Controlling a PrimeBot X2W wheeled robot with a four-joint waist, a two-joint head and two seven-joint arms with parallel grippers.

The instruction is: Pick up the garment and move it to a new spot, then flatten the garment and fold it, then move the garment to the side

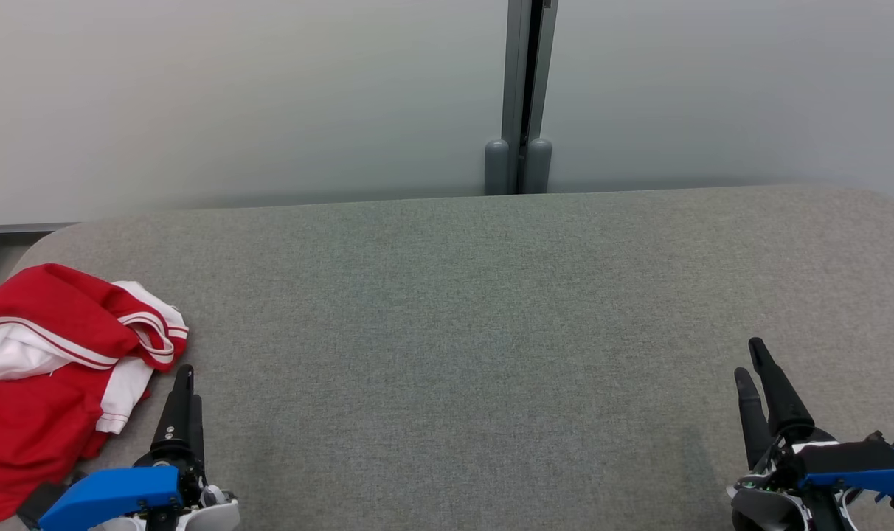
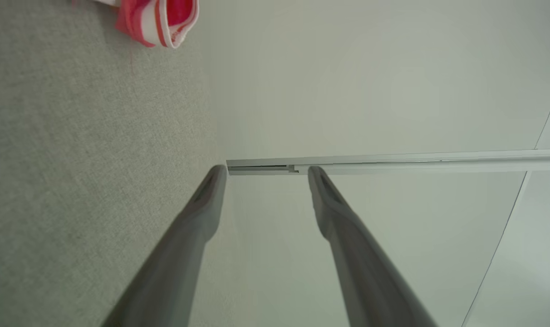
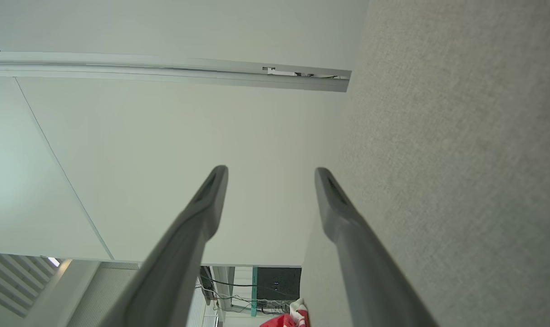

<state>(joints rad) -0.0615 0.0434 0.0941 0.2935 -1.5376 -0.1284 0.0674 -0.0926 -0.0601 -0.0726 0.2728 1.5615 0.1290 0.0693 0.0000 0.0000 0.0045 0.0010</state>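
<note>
1. Two sets of fingers sit low over the near edge of the grey fabric-covered surface (image 1: 454, 332): the left fingers (image 1: 184, 398) at near left and the right fingers (image 1: 768, 383) at near right, well apart.
2. Both sets stand spread wide in the wrist views, with nothing between them.
3. Red-and-white shirt (image 1: 41, 369): crumpled in a heap at the near left corner of the surface, just left of the left fingers and apparently not touching them. Its left part runs out of the head view, so any overhang past the edge cannot be told.
4. Stage (a judgement): the first pick-up has not begun.
5. Likely hazards:
   - A pinch on one loose layer or a sleeve would leave the rest trailing and bunching.
   - A push from the right could nudge the heap off the left edge.
   - Too low a descent could drive the fingertips into the covering.
   - The right fingers face a long reach across.
</note>
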